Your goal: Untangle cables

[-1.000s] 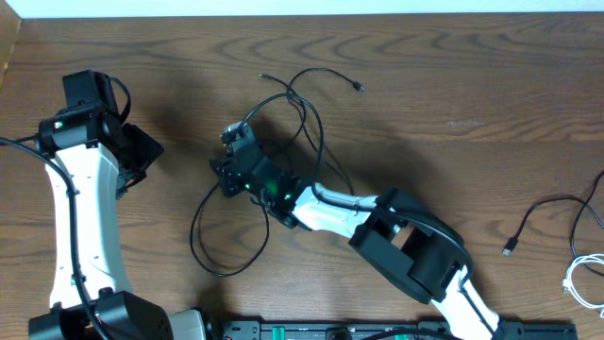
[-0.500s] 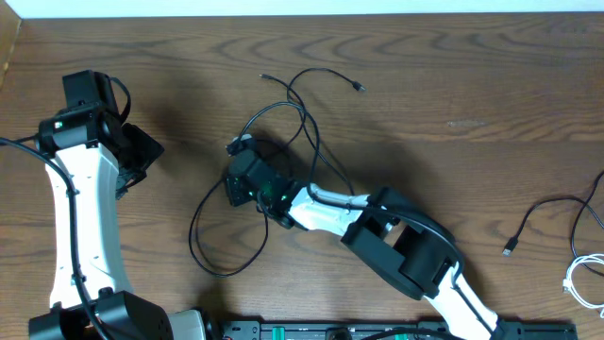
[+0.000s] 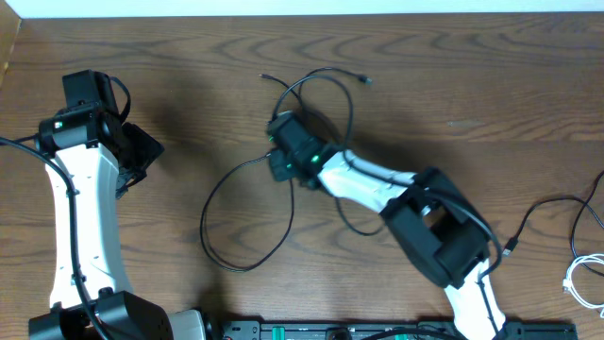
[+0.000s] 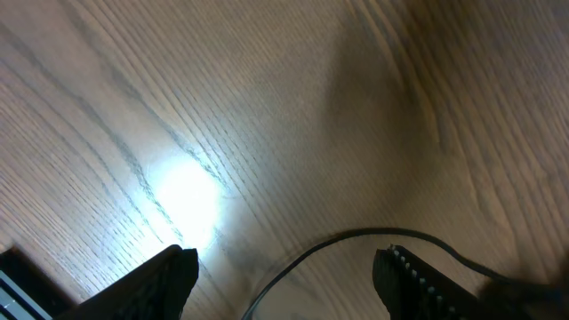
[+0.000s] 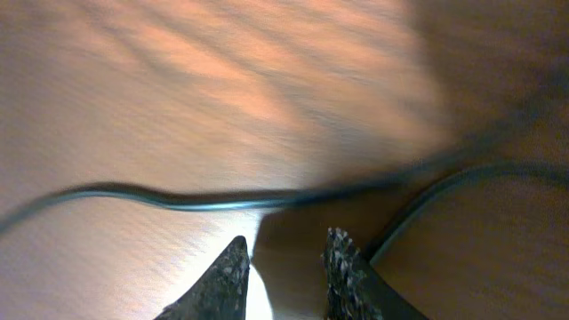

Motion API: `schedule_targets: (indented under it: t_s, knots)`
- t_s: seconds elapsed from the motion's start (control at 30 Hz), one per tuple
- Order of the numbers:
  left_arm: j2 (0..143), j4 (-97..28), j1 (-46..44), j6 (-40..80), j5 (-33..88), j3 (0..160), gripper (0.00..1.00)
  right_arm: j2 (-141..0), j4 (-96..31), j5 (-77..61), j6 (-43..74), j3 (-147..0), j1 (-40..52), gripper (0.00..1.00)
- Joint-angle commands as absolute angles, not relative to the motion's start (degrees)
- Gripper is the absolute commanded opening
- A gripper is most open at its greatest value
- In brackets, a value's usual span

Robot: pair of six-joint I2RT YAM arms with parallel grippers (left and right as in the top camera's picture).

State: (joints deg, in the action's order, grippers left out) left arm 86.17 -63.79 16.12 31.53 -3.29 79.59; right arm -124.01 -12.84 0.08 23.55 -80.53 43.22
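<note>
The long black cable (image 3: 203, 227) lies in loose loops across the middle of the table, its small plugs (image 3: 264, 77) at the far side. My right gripper (image 3: 280, 144) sits low over the tangle where the strands cross. In the blurred right wrist view, the right gripper (image 5: 289, 238) shows a narrow gap with nothing in it, and a black strand (image 5: 178, 199) runs just past the tips. My left gripper (image 4: 286, 260) is wide open at the left, with a thin black strand (image 4: 356, 235) on the wood beyond. The white cable (image 3: 578, 283) lies at the right edge.
Another thin black cable (image 3: 543, 206) with a plug (image 3: 510, 250) lies at the right, near the white one. The left arm (image 3: 80, 217) stands along the left side. A black rail (image 3: 330, 331) runs along the near edge.
My right gripper has moved right and toward the far side, its jaws narrowing a little. The black cable's loops shifted right with it. The left arm has not moved.
</note>
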Motion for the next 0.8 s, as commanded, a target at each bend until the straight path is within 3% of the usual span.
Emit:
schedule_targets:
  t_s: [0.0, 0.2, 0.43, 0.5, 0.6, 0.77]
  knots:
    - [86.0, -63.8, 16.3, 31.6, -3.6, 80.1, 0.69, -126.0, -18.3, 1.4, 17.5, -78.7, 39.2, 0.25]
    - [86.0, -63.8, 16.3, 31.6, -3.7, 80.1, 0.69, -125.6, -21.6, 0.8, 14.1, -79.1, 32.7, 0.25]
    - [86.0, -63.8, 16.3, 30.5, -9.5, 80.1, 0.69, -121.8, -22.2, -18.0, 13.4, -82.3, 33.8, 0.26]
    - [86.0, -64.4, 16.1, 30.4, -9.2, 79.9, 0.68, -120.9, -22.3, -15.6, 13.4, -83.2, 36.0, 0.27]
    - [86.1, -64.2, 15.7, 27.3, -6.1, 77.8, 0.61, -119.6, -23.9, -6.4, 14.2, -84.6, 39.0, 0.39]
    - [87.5, -63.1, 14.6, 24.5, 1.4, 71.9, 0.45, -117.4, -31.5, 6.8, 15.8, -88.5, 39.6, 0.36]
